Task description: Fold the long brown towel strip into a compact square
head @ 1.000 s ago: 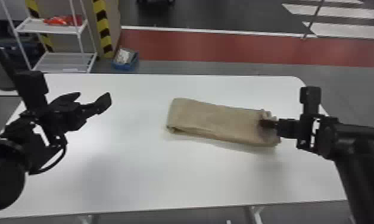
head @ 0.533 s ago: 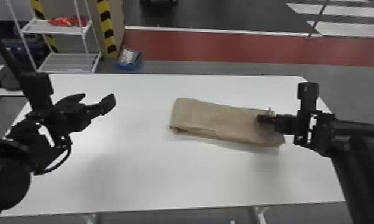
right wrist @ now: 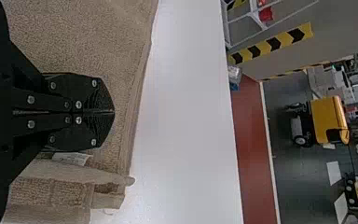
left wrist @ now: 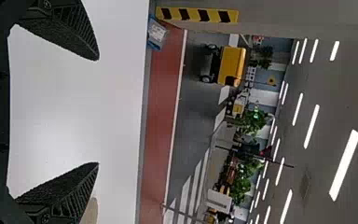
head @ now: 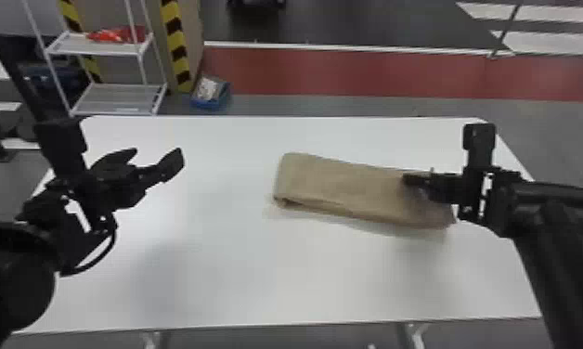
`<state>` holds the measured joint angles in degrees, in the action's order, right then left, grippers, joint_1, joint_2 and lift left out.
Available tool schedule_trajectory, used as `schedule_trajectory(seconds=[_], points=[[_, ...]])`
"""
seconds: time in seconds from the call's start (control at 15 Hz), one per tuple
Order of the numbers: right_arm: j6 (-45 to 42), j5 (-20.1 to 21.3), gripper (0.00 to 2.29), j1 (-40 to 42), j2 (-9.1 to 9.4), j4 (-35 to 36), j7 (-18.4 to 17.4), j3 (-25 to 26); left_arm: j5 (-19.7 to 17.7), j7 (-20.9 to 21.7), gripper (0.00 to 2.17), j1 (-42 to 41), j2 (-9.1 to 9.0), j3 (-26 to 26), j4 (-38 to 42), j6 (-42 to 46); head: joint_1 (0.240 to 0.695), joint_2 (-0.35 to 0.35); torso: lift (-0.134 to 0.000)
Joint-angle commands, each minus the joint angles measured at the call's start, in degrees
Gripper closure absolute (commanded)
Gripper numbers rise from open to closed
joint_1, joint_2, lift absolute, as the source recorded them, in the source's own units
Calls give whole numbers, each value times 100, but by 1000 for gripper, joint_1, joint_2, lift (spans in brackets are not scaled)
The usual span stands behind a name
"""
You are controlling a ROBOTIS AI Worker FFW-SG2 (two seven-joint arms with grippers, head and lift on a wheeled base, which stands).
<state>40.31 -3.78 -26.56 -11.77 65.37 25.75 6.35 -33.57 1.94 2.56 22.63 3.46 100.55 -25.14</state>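
Observation:
The brown towel (head: 341, 188), folded into a flat layered strip, lies slightly slanted right of the table's middle. My right gripper (head: 407, 180) is over the towel's right part. In the right wrist view, my right gripper (right wrist: 113, 112) has its fingers pressed together, nothing visible between them, against the brown towel (right wrist: 88, 42); a white label and uneven layered edges show beside them. Over the table's left side, my left gripper (head: 160, 158) is away from the cloth. In the left wrist view, my left gripper (left wrist: 98, 112) stands wide open and empty, a bit of towel (left wrist: 92, 212) beyond one finger.
The white table (head: 239, 278) spans the work area. Behind its far edge are a white shelf (head: 119, 95) with red items and a blue box (head: 211, 95) on the floor. Striped yellow-black posts stand beside the shelf.
The right gripper has moved leftward and slightly toward the far edge over the towel. The head view has shifted a little; the towel and left arm keep their places on the table.

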Motion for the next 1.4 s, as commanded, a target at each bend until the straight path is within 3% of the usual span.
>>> schedule_trajectory(seconds=[0.0,0.4,0.93,1.2,1.33], points=[[-27,17,2115,-86,43,-77,0,-20,0,0,80,-10,5,-3,0,22,695,-45,-120],[-220,114,2115,-235,96,-438,-17,-55,-18,9,80,-10,31,-12,-35,109,695,-35,-120],[-1204,184,2111,-411,333,-1000,-114,-125,-53,79,80,-27,75,-56,-194,356,695,-12,-120],[-1240,-97,2111,11,324,-280,-166,-2,-53,79,80,17,84,-47,-255,391,687,-1,-120],[-783,-150,2111,222,210,116,-149,130,-53,79,80,52,66,-12,-273,391,683,-2,-120]])
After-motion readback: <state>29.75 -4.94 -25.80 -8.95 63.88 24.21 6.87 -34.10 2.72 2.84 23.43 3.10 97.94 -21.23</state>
